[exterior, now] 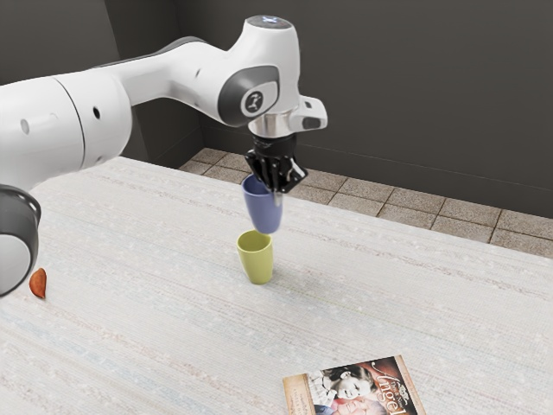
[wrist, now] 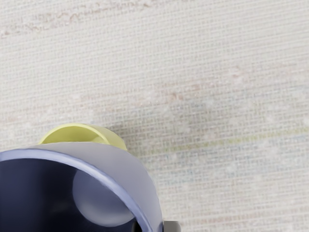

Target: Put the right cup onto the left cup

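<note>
The hand [exterior: 277, 192] grips the blue cup [exterior: 263, 211] by its rim, lifted clear of the worktop [exterior: 155, 303]. The yellow cup [exterior: 257, 263] stands upright below, probably not quite lined up. Picking up is done; centring, lowering and releasing remain.

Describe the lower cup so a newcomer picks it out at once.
Find the pale table, then the white arm reaching over it. Beneath the tool, an open-topped cup stands upright on the table. It is yellow-green, whereas the blue cup above it is gripped by its rim.
</note>
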You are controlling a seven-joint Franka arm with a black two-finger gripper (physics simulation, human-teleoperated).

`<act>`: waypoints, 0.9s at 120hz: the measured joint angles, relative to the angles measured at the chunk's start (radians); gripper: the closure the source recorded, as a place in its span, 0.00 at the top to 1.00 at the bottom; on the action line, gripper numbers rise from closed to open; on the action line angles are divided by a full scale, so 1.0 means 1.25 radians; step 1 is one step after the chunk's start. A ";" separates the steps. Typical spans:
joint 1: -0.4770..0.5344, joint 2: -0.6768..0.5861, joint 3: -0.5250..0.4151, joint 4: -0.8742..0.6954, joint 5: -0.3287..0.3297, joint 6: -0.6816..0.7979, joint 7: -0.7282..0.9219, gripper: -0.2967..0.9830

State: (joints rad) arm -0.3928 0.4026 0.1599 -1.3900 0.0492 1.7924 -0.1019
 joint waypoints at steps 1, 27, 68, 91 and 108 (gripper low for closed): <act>0.001 0.000 0.000 0.000 0.000 0.000 0.000 0.15; 0.020 0.006 0.002 -0.017 0.001 0.001 -0.003 0.15; 0.035 0.025 0.005 -0.023 0.002 0.008 -0.010 0.15; 0.041 0.036 0.004 -0.013 0.002 0.011 -0.013 0.15; 0.047 0.056 0.003 0.000 0.001 0.011 -0.014 0.15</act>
State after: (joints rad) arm -0.3339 0.4726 0.1633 -1.3894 0.0510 1.8066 -0.1200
